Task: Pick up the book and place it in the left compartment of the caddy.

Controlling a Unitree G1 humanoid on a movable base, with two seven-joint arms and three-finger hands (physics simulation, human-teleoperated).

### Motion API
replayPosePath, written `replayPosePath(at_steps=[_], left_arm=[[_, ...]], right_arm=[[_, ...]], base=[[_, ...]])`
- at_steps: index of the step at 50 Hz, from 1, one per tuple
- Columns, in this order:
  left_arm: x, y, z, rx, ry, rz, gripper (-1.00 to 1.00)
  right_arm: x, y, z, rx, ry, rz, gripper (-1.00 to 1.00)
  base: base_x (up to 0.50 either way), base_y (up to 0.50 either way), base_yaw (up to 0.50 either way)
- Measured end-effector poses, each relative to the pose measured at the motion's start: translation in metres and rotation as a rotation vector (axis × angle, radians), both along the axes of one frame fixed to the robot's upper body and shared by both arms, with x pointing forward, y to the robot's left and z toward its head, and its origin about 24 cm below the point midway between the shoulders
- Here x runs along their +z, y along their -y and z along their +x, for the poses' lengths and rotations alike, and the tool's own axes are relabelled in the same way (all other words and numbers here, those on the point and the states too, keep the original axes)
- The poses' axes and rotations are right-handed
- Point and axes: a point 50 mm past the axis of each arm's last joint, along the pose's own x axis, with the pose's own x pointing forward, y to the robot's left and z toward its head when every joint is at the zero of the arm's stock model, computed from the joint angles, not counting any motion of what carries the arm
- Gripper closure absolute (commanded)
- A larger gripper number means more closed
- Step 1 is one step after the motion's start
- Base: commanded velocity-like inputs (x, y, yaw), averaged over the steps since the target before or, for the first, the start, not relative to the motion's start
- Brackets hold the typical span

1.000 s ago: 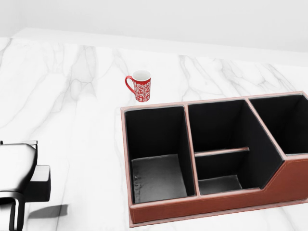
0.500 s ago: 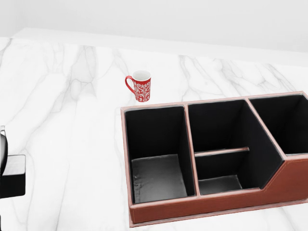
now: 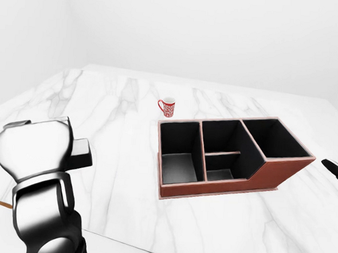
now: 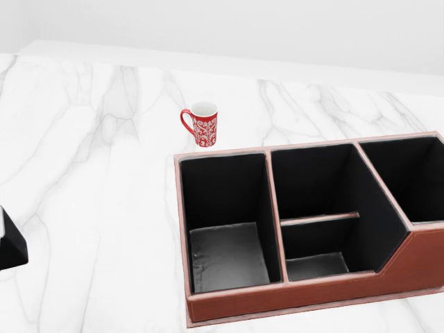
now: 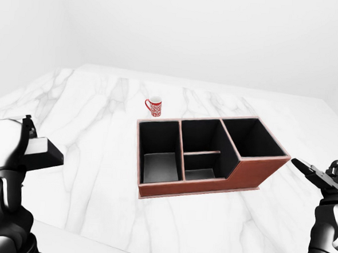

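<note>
My left hand (image 3: 38, 153) has pulled back left of the caddy (image 4: 291, 298), nearly out of the head view; I can't tell its finger spread, nor my right hand's (image 5: 321, 176). The book is in my left hand, so the caddy's left compartment (image 4: 229, 257) is still bare and the pickup is done

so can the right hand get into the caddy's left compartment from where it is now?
Probably not directly. The right hand sits off the caddy's right end, so the middle and right compartments lie between it and the left compartment. That compartment is empty and open-topped; coming over the top looks free.
</note>
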Motion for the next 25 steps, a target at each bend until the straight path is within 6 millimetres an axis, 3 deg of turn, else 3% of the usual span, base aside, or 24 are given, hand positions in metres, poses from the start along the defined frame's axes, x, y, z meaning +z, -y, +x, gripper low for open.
replayPosePath(at_steps=[12,25], left_arm=[[0.019,0.005,0.0,-0.02,0.099,0.012,1.0],[0.024,0.021,0.021,-0.112,0.074,0.109,1.0]], right_arm=[[0.0,0.0,0.0,-0.002,0.001,0.004,-1.0],[0.0,0.001,0.0,-0.002,0.004,0.013,-1.0]], base=[[0.0,0.0,0.0],[0.0,0.0,0.0]])
